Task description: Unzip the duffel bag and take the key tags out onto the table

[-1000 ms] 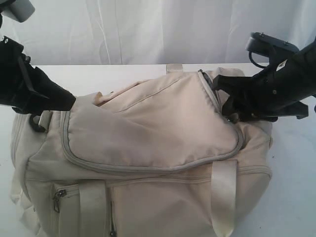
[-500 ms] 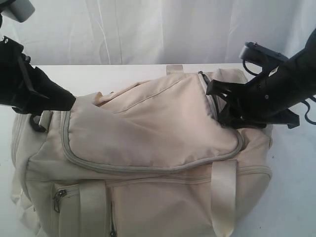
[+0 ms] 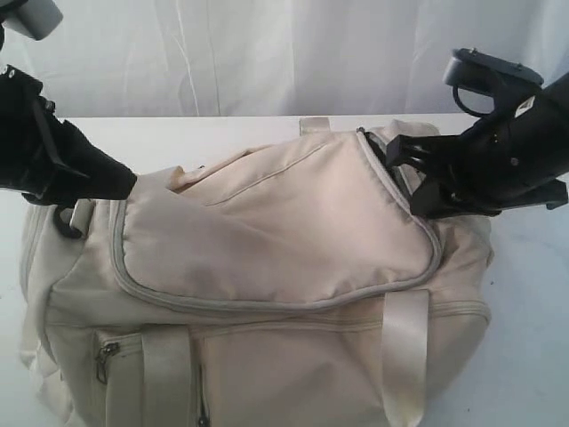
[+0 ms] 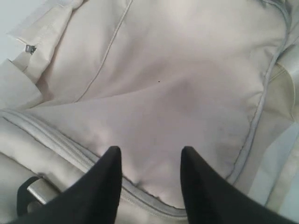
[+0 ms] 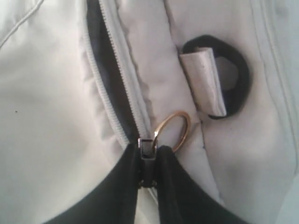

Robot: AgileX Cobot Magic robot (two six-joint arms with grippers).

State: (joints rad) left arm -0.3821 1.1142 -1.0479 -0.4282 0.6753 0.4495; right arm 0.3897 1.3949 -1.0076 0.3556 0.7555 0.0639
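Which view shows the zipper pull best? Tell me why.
The right wrist view: the zipper pull sits close up, pinched by the right gripper. In the exterior view that gripper hides it; the left wrist view misses it.

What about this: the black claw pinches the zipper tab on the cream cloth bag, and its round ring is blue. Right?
The round metal ring is gold, not blue; the right wrist view shows it. The black right gripper does pinch the grey zipper tab on the cream fabric duffel bag.
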